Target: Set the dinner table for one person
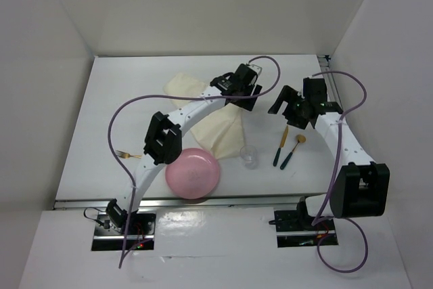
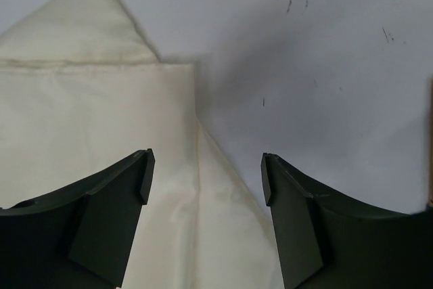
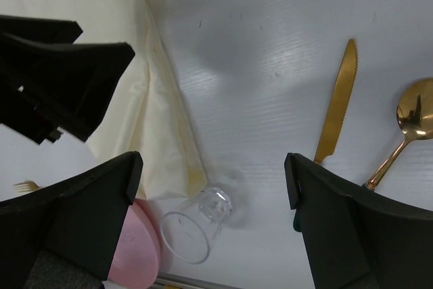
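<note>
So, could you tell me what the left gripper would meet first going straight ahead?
The left gripper would probably meet the cream cloth, near its edge; depth is unclear.

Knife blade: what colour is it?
The knife blade is gold, clearest in the right wrist view.

I count one table (image 1: 122, 99). On it lie one cream cloth (image 1: 223, 130) at centre frame, one pink plate (image 1: 193, 172) low centre, one clear glass (image 1: 249, 156) just right of it, one knife (image 1: 281, 145) and one spoon (image 1: 292, 153) right of centre, and one fork (image 1: 125, 154) at left. There are two arms: left arm (image 1: 193, 109) and right arm (image 1: 342, 143).
</note>
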`<state>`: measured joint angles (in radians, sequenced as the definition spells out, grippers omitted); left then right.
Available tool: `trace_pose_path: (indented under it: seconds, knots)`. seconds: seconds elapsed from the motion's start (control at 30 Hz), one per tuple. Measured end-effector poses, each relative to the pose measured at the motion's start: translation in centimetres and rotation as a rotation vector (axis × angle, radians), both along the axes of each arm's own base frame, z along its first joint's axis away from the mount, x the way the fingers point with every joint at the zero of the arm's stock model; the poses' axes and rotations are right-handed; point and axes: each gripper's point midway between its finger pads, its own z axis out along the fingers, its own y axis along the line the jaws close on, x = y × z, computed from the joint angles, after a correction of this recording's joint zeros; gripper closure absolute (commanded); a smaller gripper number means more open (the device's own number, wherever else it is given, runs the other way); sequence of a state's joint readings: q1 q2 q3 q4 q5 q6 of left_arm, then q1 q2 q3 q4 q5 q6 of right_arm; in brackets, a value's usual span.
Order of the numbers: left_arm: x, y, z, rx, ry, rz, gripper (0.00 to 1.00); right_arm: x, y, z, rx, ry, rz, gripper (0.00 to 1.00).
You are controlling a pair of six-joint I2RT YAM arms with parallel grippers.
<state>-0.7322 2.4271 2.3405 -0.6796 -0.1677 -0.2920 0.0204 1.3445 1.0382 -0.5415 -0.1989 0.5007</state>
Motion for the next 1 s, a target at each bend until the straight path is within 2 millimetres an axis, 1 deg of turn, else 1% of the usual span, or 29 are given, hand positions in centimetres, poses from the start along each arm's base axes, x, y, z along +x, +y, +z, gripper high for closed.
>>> trace_pose_path:
  seconds: [0.13, 0.2, 0.37, 0.43, 0.47, 0.57, 0.73, 1.0]
  knots:
    - [2.0, -0.8, -1.1, 0.031, -0.068, -0.01, 0.2, -0.1, 0.0, 0.1, 0.003, -0.003, -0.003, 0.0]
    - [2.8, -0.7, -2.2, 0.062, -0.094, -0.012, 0.23, -0.4, 0.0, 0.1, 0.006, -0.006, -0.004, 0.0]
    - [3.7, -0.8, -4.3, 0.136, -0.147, -0.018, 0.3, -1.2, -0.1, 0.0, 0.018, -0.006, -0.015, 0.0]
    - [3.8, -0.9, -5.1, 0.162, -0.16, -0.026, 0.33, -1.2, -0.1, 0.2, 0.022, -0.01, -0.019, 0.0]
    - [3.7, -1.0, -5.4, 0.17, -0.161, -0.026, 0.33, -1.2, -0.1, 0.2, 0.023, -0.01, -0.021, 0.0]
    - [3.9, -1.1, -5.5, 0.18, -0.174, -0.03, 0.33, -1.2, -0.2, 0.2, 0.024, -0.009, -0.027, 0.0]
    - [4.6, -1.0, -5.0, 0.19, -0.214, -0.018, 0.39, -1.2, -0.2, 0.2, 0.024, -0.009, -0.027, 0.0]
    - [4.9, -0.6, -4.8, 0.215, -0.234, -0.015, 0.39, -1.2, -0.2, 0.2, 0.026, -0.008, -0.03, 0.0]
